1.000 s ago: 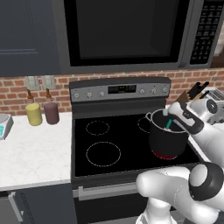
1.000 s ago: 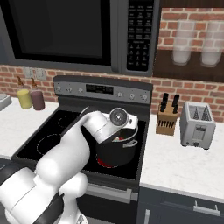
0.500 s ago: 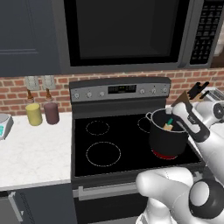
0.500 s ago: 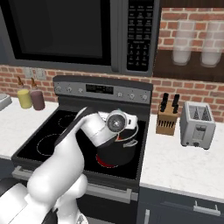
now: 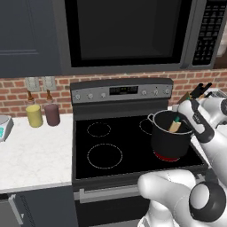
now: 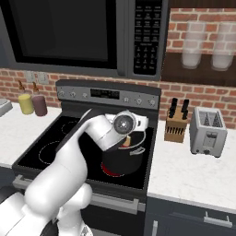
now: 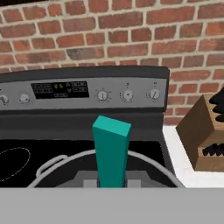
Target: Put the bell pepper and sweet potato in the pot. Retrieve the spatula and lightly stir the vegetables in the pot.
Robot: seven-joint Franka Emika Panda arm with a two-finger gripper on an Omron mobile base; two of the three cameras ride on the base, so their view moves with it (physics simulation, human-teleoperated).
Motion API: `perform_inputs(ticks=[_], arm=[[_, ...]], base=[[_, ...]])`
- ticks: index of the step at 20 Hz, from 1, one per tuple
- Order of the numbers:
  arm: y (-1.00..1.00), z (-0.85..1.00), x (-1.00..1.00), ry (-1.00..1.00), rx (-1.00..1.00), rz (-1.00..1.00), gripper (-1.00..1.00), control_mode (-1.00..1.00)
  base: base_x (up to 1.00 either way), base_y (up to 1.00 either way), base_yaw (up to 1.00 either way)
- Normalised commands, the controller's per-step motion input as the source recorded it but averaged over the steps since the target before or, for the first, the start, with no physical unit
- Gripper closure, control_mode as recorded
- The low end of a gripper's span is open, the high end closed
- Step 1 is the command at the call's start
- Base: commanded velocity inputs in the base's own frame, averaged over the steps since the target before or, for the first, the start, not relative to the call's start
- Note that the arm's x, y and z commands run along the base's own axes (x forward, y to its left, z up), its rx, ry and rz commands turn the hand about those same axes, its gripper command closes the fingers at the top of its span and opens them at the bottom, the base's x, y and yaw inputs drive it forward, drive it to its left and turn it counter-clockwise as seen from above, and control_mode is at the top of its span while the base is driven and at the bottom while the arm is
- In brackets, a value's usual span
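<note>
The dark pot (image 5: 170, 138) stands on the stove's front right burner, which glows red beneath it; its rim (image 7: 148, 161) also curves across the hand view. My gripper (image 5: 181, 116) hovers over the pot's right rim, shut on the spatula (image 5: 174, 126). The spatula's tan head dips inside the pot and its teal handle (image 7: 112, 151) rises from between my fingers. From the right base view the gripper (image 6: 129, 134) is above the pot (image 6: 122, 159) with the tan head (image 6: 126, 140) just under it. A bit of red, likely the bell pepper, shows inside the pot; the sweet potato is hidden.
A yellow canister (image 5: 34, 115) and a maroon canister (image 5: 52, 114) stand on the left counter by a scale (image 5: 3, 127). A knife block (image 6: 176, 126) and a toaster (image 6: 208, 131) sit right of the stove. The microwave (image 5: 128, 31) hangs overhead.
My hand has swayed slightly over the pot with the spatula still in its grip, and the forearm has swung a little. The pot has stayed in place.
</note>
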Motion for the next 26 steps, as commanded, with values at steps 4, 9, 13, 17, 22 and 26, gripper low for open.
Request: perform_inputs(ticks=[4, 9, 13, 17, 22, 26], arm=[[-0.05, -0.03, -0.23, -0.05, -0.12, 0.00, 1.00, -1.00], [0.00, -0.68, -0.22, -0.12, -0.14, 0.00, 1.00, -1.00], [0.00, -0.62, -0.01, -0.20, -0.10, 0.01, 1.00, -1.00], [0.00, -0.22, 0.05, -0.20, -0.02, 0.02, 1.00, -1.00], [0.05, 0.00, 0.21, -0.14, 0.00, 0.05, 1.00, -1.00], [0.05, 0.18, 0.09, -0.06, 0.03, 0.06, 1.00, -1.00]], base=[[0.00, 0.00, 0.00], [0.00, 0.00, 0.00], [0.00, 0.00, 0.00], [0.00, 0.00, 0.00], [0.00, 0.00, 0.00], [0.00, 0.00, 0.00]])
